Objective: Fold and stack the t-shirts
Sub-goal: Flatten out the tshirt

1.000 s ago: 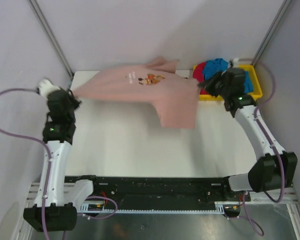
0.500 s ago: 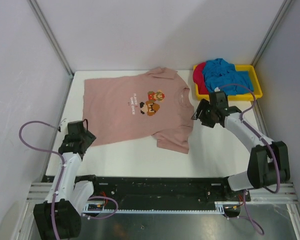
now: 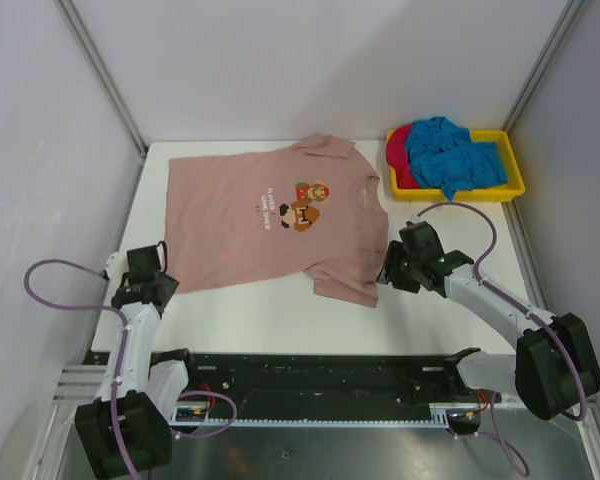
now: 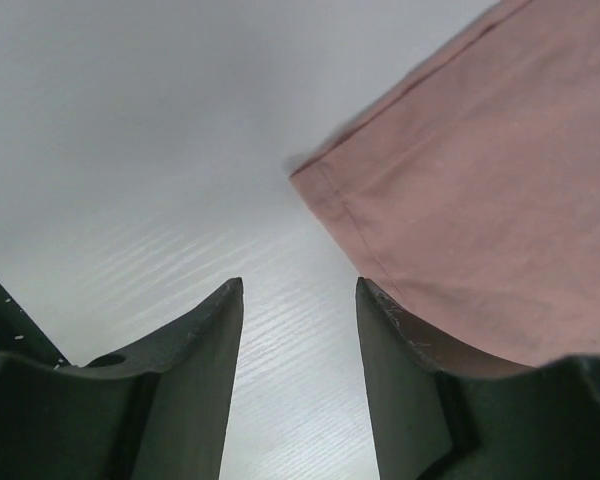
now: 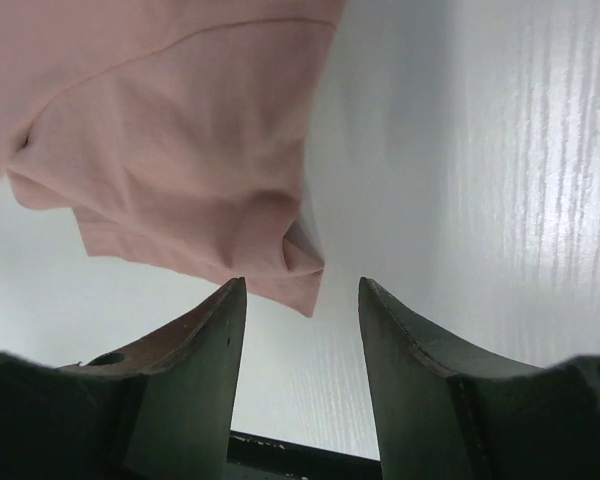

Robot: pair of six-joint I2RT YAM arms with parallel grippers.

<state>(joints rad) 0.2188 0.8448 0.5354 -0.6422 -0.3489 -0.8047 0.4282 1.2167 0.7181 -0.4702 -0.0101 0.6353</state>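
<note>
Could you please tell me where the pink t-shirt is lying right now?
In the top view, the pink t-shirt lies spread flat on the white table, left of the yellow tray, between the left gripper and right gripper.

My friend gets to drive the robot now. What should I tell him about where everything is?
Left claw: open, empty, at the near left corner of the pink shirt.
Right claw: open, empty, beside the shirt's near sleeve.
The pink shirt lies spread flat on the table, print up, not folded.
The blue shirt and red shirt are bunched in the yellow tray.
Done: one shirt spread out.
Left: fold it, then fold and stack the other two.
</note>
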